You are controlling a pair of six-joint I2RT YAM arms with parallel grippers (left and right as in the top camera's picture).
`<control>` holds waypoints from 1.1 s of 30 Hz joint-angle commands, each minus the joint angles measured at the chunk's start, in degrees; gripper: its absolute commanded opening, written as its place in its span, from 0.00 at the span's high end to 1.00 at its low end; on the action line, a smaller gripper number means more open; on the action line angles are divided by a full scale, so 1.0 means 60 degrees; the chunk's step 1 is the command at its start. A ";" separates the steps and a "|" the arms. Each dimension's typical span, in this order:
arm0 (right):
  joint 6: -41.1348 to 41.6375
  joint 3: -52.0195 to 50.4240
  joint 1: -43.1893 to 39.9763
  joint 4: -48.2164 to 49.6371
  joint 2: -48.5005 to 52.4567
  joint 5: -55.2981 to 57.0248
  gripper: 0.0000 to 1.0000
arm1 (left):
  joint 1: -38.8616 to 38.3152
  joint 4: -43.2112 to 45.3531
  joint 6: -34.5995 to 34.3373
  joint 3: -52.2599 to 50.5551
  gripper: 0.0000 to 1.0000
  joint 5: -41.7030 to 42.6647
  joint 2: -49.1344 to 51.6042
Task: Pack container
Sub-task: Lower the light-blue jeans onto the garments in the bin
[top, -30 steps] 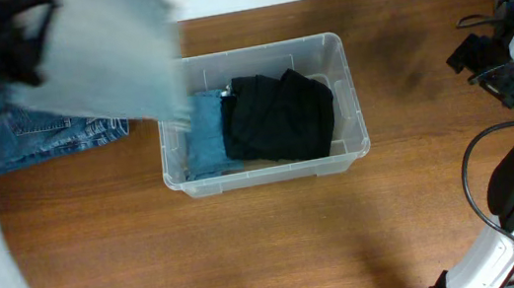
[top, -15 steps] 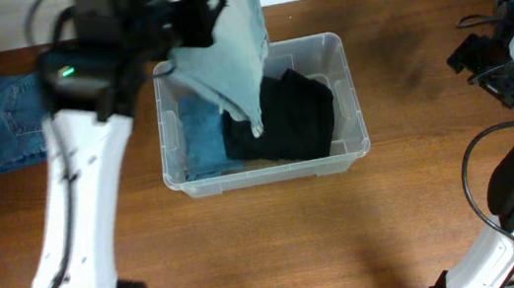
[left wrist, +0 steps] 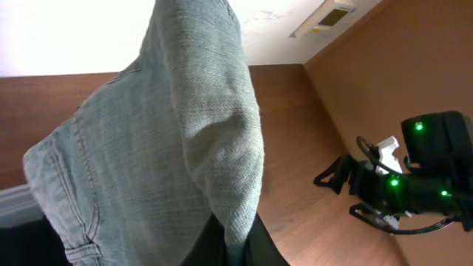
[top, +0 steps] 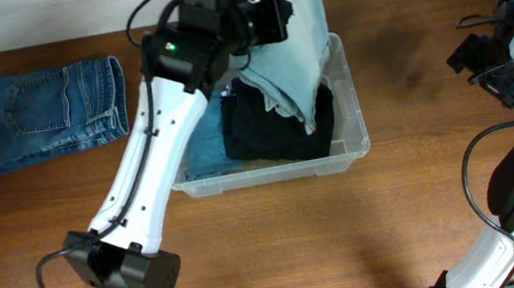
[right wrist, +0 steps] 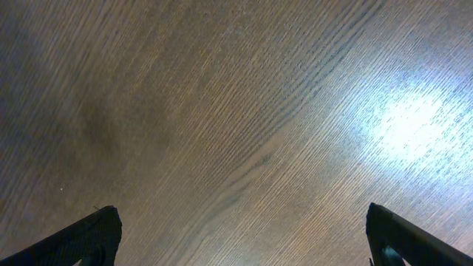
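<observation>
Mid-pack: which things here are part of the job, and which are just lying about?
In the job: container, light jeans in left gripper, black garment and blue jeans inside it, likely the dark jeans on the table.
Not in use: right gripper, open above bare wood.

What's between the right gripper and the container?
Nothing but bare table. The overhead view shows only wood between the open right gripper and the container.
</observation>
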 commanded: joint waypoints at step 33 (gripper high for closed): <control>0.0084 0.0000 -0.0062 0.0000 0.0051 0.0120 0.01 | -0.1912 -0.0667 -0.2626 0.0324 0.99 -0.2248 -0.0382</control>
